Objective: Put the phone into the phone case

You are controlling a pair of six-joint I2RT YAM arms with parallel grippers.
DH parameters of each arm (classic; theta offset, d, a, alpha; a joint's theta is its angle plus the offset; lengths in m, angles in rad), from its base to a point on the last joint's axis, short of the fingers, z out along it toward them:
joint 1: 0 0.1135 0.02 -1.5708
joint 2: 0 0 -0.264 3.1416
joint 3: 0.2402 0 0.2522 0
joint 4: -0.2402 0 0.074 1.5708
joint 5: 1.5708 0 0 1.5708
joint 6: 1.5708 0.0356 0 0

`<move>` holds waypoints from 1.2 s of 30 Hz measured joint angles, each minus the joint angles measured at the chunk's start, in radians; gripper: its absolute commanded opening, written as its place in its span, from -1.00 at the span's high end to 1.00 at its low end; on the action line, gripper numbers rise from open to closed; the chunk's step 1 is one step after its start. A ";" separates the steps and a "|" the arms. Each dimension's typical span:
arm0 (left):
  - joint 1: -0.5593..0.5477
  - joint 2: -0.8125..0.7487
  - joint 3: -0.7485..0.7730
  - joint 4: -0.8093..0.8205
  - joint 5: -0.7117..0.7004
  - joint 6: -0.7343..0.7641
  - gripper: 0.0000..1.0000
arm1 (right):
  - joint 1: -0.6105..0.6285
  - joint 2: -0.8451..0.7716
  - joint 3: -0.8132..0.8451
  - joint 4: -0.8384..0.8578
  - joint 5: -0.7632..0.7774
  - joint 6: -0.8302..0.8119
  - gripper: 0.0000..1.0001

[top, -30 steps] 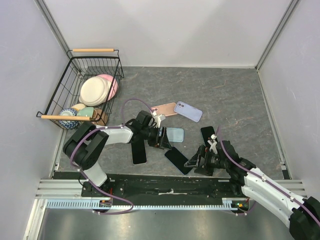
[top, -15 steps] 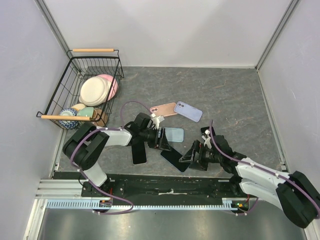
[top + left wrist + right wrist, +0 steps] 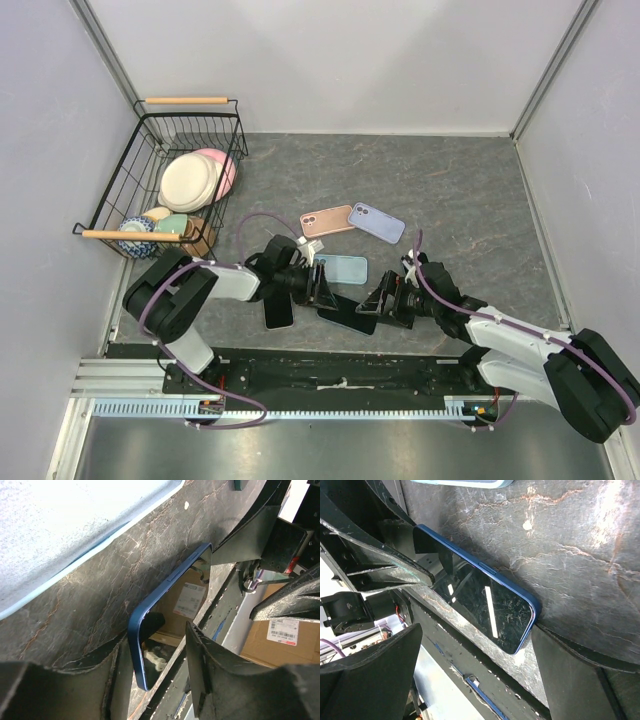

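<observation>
A dark blue phone (image 3: 347, 312) lies screen up on the mat between my two grippers. A clear light-blue phone case (image 3: 341, 268) lies just behind it. My left gripper (image 3: 322, 287) is open at the phone's left end; in the left wrist view the phone (image 3: 167, 605) has its end between the open fingers of the gripper (image 3: 155, 640), with the case (image 3: 60, 535) beyond. My right gripper (image 3: 384, 303) is open at the phone's right end; its wrist view shows the phone (image 3: 480, 605) between the fingers of the gripper (image 3: 477, 630).
A second black phone (image 3: 278, 308) lies under the left arm. A pink case (image 3: 328, 219) and a lavender one (image 3: 377, 222) lie further back. A wire basket (image 3: 125, 190) with plates and bowls stands at the far left. The black base rail (image 3: 340, 365) runs close in front.
My right gripper has moved left and back to the phone's right end. The phone has shifted slightly left and back. My left gripper has moved a little nearer to the phone.
</observation>
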 measured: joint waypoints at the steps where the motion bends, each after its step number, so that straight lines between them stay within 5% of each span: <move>1: 0.000 0.008 -0.003 0.013 0.009 -0.010 0.14 | 0.000 0.000 0.000 0.001 0.000 -0.001 -0.96; 8: 0.011 0.043 -0.005 0.115 0.089 -0.095 0.96 | -0.005 -0.002 -0.002 0.003 0.000 0.001 -0.96; 13: 0.010 0.025 0.004 0.161 0.122 -0.121 0.96 | -0.005 -0.008 -0.002 0.000 0.007 -0.004 -0.96; 17: -0.006 -0.043 0.026 0.030 0.061 -0.090 0.96 | -0.002 -0.025 0.019 -0.047 0.032 -0.041 -0.96; 28: -0.011 -0.507 0.154 -0.558 -0.393 0.098 0.96 | -0.002 -0.122 0.200 -0.197 0.088 -0.204 -0.96; 36: 0.067 -0.821 0.154 -0.663 -0.378 0.096 0.96 | -0.002 -0.180 0.253 -0.212 0.000 -0.282 -0.96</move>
